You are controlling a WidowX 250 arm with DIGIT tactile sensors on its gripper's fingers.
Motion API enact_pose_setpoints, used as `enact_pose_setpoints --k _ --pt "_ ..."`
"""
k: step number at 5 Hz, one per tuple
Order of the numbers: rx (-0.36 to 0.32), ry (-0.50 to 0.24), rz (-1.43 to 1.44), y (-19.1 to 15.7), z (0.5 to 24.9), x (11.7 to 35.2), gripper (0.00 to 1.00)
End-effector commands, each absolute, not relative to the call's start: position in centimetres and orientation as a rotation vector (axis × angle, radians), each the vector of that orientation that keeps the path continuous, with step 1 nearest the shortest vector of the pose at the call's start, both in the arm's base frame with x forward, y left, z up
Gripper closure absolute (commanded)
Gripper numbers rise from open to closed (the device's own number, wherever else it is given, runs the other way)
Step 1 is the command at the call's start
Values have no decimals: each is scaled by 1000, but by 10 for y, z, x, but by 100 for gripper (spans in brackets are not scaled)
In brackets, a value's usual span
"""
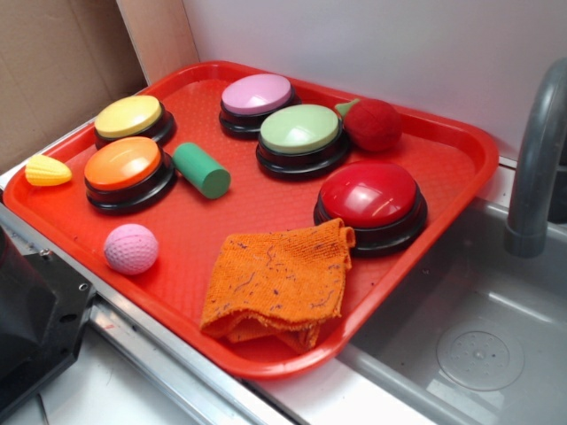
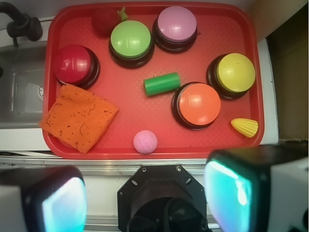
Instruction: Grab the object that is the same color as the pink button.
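The small pink dimpled ball (image 1: 131,249) (image 2: 145,141) lies on the red tray (image 1: 443,142) (image 2: 207,48) near its front edge. The pink button (image 1: 257,96) (image 2: 176,24), lilac dome on a black base, stands at the tray's back. My gripper (image 2: 149,198) hangs high above the robot base, short of the tray's front edge, jaws wide apart with nothing between them. Its two fingers (image 2: 63,203) frame the bottom of the wrist view. In the exterior view the gripper is out of frame.
On the tray: green button (image 1: 299,131), red button (image 1: 368,197), orange button (image 1: 122,165), yellow button (image 1: 128,117), green cylinder (image 1: 201,169), red strawberry toy (image 1: 372,124), orange cloth (image 1: 279,279), yellow corn toy (image 1: 46,171). A sink (image 1: 478,345) and faucet (image 1: 536,150) lie right.
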State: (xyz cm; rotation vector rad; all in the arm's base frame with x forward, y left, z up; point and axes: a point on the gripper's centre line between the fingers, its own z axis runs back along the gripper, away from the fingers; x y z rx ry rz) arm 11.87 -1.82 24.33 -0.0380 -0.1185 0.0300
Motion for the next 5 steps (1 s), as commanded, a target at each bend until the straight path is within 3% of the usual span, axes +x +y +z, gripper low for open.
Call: enact_pose_setpoints --k 1,2,5 --pt "-38 -119 30 -18 243 119 0" --pt "-80 -104 15 -19 210 121 0" --pt "-111 -45 -41 -30 122 133 0"
